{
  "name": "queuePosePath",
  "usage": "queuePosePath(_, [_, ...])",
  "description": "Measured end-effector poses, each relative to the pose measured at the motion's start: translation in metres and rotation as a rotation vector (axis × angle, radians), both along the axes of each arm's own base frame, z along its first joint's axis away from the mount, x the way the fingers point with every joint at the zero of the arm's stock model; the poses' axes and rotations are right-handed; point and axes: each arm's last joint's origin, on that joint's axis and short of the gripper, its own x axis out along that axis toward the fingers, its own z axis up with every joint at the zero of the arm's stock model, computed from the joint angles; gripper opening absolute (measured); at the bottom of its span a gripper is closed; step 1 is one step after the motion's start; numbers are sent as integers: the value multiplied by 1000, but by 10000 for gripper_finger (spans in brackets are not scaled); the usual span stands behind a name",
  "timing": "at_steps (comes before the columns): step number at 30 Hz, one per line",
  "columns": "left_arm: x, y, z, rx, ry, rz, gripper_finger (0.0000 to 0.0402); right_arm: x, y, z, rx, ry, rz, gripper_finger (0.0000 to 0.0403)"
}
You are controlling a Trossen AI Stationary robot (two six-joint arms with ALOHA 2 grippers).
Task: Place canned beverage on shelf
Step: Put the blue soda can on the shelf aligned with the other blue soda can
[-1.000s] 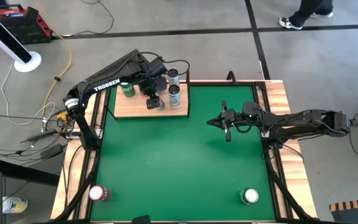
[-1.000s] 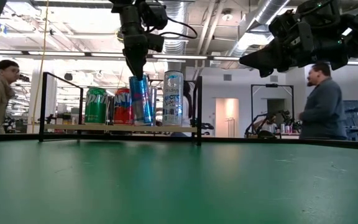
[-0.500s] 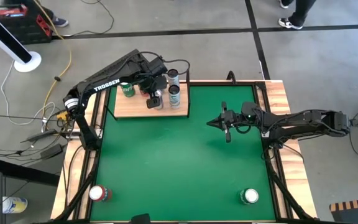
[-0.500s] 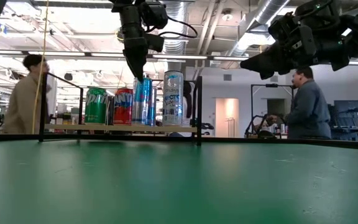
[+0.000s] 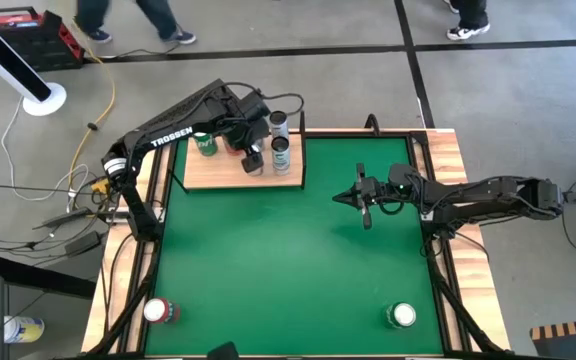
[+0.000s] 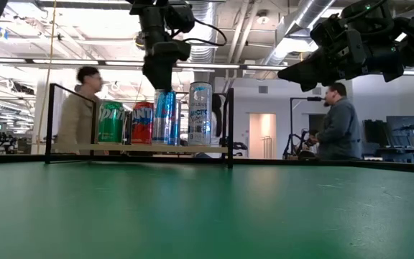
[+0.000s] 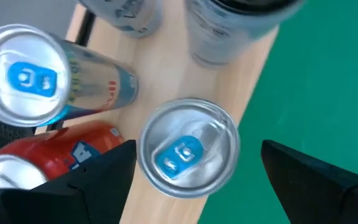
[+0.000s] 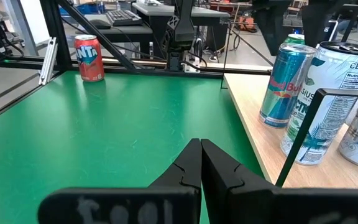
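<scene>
The left pincer (image 6: 160,80) is spread wide above the blue can (image 6: 164,117), which is stood on the shelf (image 5: 230,174); the right pincer (image 8: 201,163) is shut over the worktop (image 5: 288,270).

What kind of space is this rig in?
Likely an open robotics lab or workshop: exposed ceiling ducts overhead, cables across a bare concrete floor, people walking behind the green table, and more workstations with monitors in the background.

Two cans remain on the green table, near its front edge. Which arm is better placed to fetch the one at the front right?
Probably right. The right gripper is shut, empty and on that can's side; the left gripper is open over the shelf.
</scene>
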Motion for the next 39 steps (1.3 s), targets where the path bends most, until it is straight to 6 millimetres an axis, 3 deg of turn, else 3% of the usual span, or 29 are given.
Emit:
queuePosePath(9, [5, 6, -8, 14, 7, 111, 330, 0, 0, -1, 2, 8, 0, 27])
queuePosePath(22, [10, 10, -18, 17, 38, 125, 315, 0, 0, -3, -1, 32, 1, 27])
queuePosePath(29, [9, 9, -18, 25, 73, 42, 229, 0, 0, -3, -7, 32, 2, 27])
queuePosePath(39, [10, 6, -18, 38, 92, -192, 232, 0, 0, -3, -7, 29, 2, 27])
